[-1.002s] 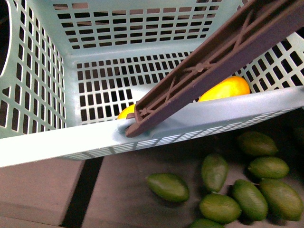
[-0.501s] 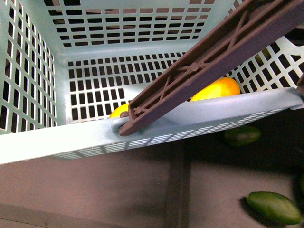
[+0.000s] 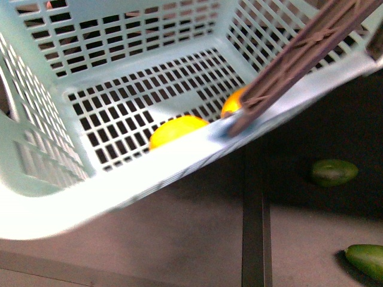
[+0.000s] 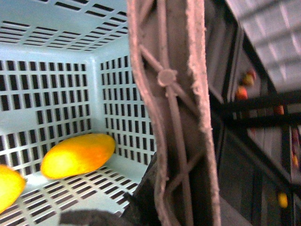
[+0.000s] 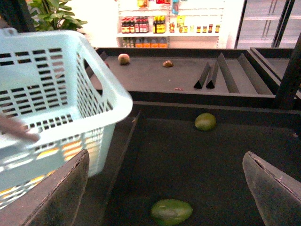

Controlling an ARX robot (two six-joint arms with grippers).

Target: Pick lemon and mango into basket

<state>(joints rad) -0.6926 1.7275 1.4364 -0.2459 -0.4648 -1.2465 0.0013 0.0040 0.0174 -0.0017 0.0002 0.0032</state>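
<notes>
Taking the basket (image 3: 149,173) as landmark, near to far: its near rim runs blurred across the front view, tilted, w/ the brown handle (image 3: 299,54) slanting over its right corner. Just inside that rim, on the slotted floor, lie both yellow-orange fruits: one peeks above the rim mid-basket (image 3: 176,128), the other is half hidden behind the handle base (image 3: 234,101). In the left wrist view the longer smooth one reads as the mango (image 4: 77,155), lying on the floor near a corner of the basket, and the piece at the frame edge is prob. the lemon (image 4: 8,188); which is which in the front view I can't say for sure. So the picking looks done: both fruits are in, nothing left but perhaps setting the basket down. Left claw: the handle fills its cam from close up, suggesting it carries the basket, but fingers aren't shown, so can't tell. Right gripper (image 5: 167,188): jaws spread wide, empty, beside the basket, over a dark shelf w/ green avocados (image 5: 171,212). Vs. 0.5 s ago: basket has swung and tilted, the fruits show closer together, and the avocados beyond its right side have shifted in frame.
</notes>
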